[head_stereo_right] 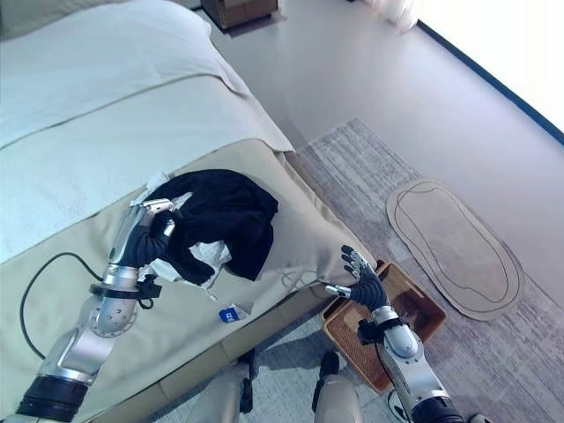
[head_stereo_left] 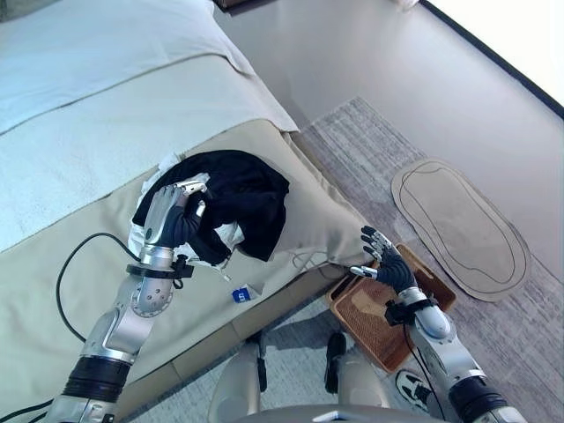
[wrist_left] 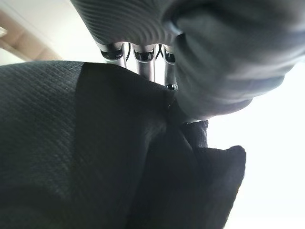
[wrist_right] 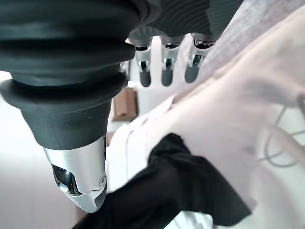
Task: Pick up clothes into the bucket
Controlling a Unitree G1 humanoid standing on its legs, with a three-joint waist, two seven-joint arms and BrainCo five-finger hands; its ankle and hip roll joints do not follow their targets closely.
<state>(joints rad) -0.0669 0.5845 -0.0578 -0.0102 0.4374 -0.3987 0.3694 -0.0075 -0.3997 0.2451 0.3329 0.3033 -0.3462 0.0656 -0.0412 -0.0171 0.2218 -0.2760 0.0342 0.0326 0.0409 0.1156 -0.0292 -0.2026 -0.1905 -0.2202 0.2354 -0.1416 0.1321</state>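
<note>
Nearest, brown woven bucket (head_stereo_left: 374,319) sits on the floor by the bed's (head_stereo_left: 53,273) foot corner, probably placed for a short drop. Right hand (head_stereo_left: 388,260) hovers above it, fingers spread, empty. Further in, left hand (head_stereo_left: 169,214) is curled into black garment (head_stereo_left: 242,198), bunched over white cloth (head_stereo_right: 207,256) near the bed's edge.
</note>
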